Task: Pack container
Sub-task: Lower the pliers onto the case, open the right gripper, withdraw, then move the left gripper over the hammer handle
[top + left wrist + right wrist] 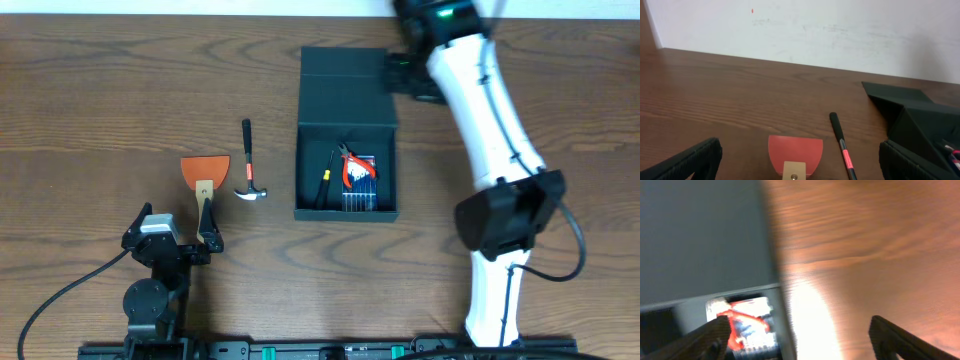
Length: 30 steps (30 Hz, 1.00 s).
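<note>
I read the step in hand as picking up the scraper (204,170) with my left arm. The left gripper (175,235) sits low at the near left with its fingers spread wide and nothing in them. In the left wrist view the scraper's wooden handle lies between them, orange blade pointing far. To do it well, I would centre the fingers across the handle rather than the thin blade. I would then come straight down, close firmly, and lift high enough to clear the box wall before moving right.

The container (340,90) stands at the middle of the surface, its flap lid thrown back toward the far side. Red-handled pliers (352,165) and a yellow-and-black tool (326,185) lie inside, with a clear packet under the pliers. I would aim for whatever room is left around them.

The hammer (247,165) lies between scraper and container, apart from both, so I would carry the scraper over it, not drag past.

My right gripper (408,78) hangs at the lid's right edge, fingers apart and empty. I would keep that arm off the box mouth.

The surface is dark brown wood grain, otherwise bare around the tools. A plain white wall rises at its far edge.
</note>
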Tool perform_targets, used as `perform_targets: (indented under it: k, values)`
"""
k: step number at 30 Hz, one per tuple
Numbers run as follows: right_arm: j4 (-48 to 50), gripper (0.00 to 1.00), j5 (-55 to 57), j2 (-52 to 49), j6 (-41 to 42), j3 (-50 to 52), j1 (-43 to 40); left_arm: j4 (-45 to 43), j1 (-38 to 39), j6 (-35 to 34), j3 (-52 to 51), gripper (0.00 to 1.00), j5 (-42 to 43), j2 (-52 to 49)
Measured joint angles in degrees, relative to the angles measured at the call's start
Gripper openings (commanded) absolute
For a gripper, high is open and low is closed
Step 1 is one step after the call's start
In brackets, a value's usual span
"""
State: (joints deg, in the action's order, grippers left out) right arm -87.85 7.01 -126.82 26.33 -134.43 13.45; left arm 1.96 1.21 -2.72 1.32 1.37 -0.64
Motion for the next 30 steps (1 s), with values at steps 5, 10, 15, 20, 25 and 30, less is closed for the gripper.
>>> perform_targets:
  k: [5, 10, 15, 20, 25, 30]
  values:
    - [-1.6, 0.99, 0.8, 0.0, -0.5, 0.0, -8.4, 0.0, 0.0, 0.0, 0.0, 0.99, 0.0, 0.0]
    - [-2.2, 0.99, 0.8, 0.0, -0.5, 0.0, -12.3, 0.0, 0.0, 0.0, 0.0, 0.99, 0.0, 0.0]
    - [-2.3, 0.99, 0.7, 0.0, -0.5, 0.0, -12.8, 0.0, 0.0, 0.0, 0.0, 0.98, 0.0, 0.0]
    - [-2.3, 0.99, 0.7, 0.0, -0.5, 0.0, -12.8, 0.0, 0.0, 0.0, 0.0, 0.99, 0.0, 0.0]
    - [-2.3, 0.99, 0.7, 0.0, -0.5, 0.0, -12.8, 0.0, 0.0, 0.0, 0.0, 0.99, 0.0, 0.0]
    - [-2.3, 0.99, 0.7, 0.0, -0.5, 0.0, -12.8, -0.4, 0.0, -2.3, 0.0, 0.99, 0.0, 0.0]
